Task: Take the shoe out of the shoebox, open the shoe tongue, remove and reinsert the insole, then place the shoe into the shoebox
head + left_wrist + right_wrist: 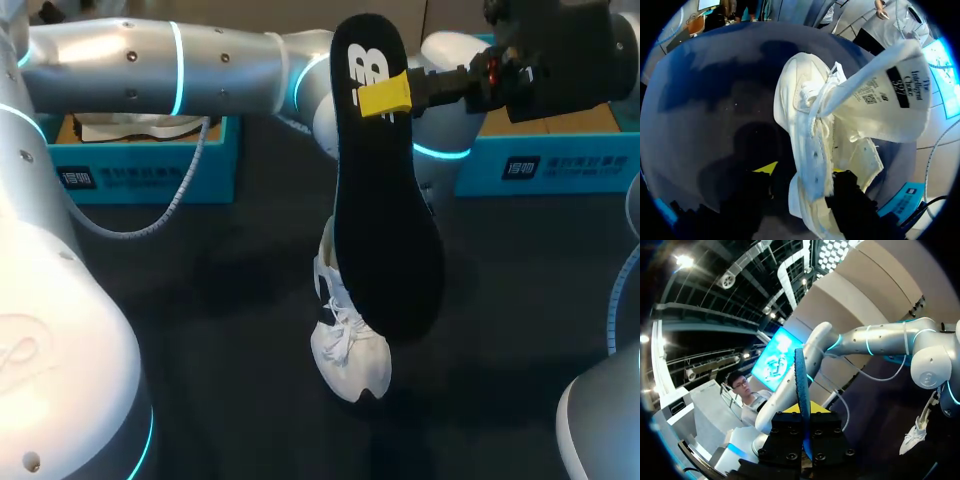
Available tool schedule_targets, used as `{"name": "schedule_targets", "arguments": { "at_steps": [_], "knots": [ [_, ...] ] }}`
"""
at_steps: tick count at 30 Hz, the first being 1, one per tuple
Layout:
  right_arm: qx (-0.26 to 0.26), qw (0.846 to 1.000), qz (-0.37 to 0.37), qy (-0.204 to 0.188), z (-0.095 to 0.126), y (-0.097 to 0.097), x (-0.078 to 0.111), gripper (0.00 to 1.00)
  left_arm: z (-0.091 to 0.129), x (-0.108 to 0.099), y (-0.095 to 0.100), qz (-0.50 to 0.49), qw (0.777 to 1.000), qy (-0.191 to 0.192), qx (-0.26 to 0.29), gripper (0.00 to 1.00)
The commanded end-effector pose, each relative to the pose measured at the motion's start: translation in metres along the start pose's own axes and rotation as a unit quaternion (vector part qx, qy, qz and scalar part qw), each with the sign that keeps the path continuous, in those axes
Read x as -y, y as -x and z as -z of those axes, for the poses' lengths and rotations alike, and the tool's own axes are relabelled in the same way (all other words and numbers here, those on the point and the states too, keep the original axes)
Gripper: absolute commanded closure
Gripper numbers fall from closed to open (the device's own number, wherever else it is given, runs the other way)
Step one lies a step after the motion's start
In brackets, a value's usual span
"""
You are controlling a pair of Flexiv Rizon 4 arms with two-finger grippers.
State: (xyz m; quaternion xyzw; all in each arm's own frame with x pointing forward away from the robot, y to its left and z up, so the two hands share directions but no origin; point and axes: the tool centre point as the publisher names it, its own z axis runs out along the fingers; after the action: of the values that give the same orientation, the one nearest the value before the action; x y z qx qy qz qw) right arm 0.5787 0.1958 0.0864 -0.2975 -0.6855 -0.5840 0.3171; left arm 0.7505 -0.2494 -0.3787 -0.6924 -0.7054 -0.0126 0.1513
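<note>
- A dark table [220, 330] lies under the white shoe [352, 350], which is near its middle, toe toward us, tongue [880, 95] pulled open.
- Well behind the shoe stand two teal boxes: the left shoebox [150, 170] and the right shoebox [540, 165].
- The black insole [385, 220] hangs upright above the shoe, hiding its heel end.
- Our right gripper [385, 97] clamps the insole's upper end from both sides.
- Our left gripper [802, 170] sits at the shoe's heel end; we cannot tell whether it grips.
</note>
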Motion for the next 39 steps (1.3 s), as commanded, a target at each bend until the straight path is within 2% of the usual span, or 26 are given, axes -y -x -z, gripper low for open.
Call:
{"name": "schedule_targets", "arguments": {
  "at_steps": [1,11,14,16,28,39],
  "knots": [
    [0.0,1.0,0.0,-0.001,-0.004,0.001,-0.002,1.0,0.029,-0.004,-0.02,-0.003,0.999,0.002,0.032,0.0],
    [0.0,1.0,0.0,-0.001,-0.004,0.001,-0.002,1.0,0.086,-0.011,-0.023,-0.011,0.994,0.017,0.109,0.0],
    [0.008,1.0,-0.011,0.017,0.003,0.006,-0.003,1.0,0.096,-0.011,-0.023,-0.015,0.992,0.022,0.122,0.0],
    [0.011,0.999,-0.011,0.037,0.011,0.009,-0.007,1.0,0.104,-0.012,-0.025,-0.016,0.991,0.025,0.134,0.0],
    [0.024,0.997,-0.016,0.075,0.056,0.027,-0.037,1.0,0.147,-0.01,-0.037,-0.028,0.97,0.044,0.236,0.0],
    [0.013,0.995,-0.055,0.087,0.082,0.065,-0.065,1.0,0.194,-0.021,-0.064,-0.052,0.949,0.067,0.302,0.0]
  ]
}}
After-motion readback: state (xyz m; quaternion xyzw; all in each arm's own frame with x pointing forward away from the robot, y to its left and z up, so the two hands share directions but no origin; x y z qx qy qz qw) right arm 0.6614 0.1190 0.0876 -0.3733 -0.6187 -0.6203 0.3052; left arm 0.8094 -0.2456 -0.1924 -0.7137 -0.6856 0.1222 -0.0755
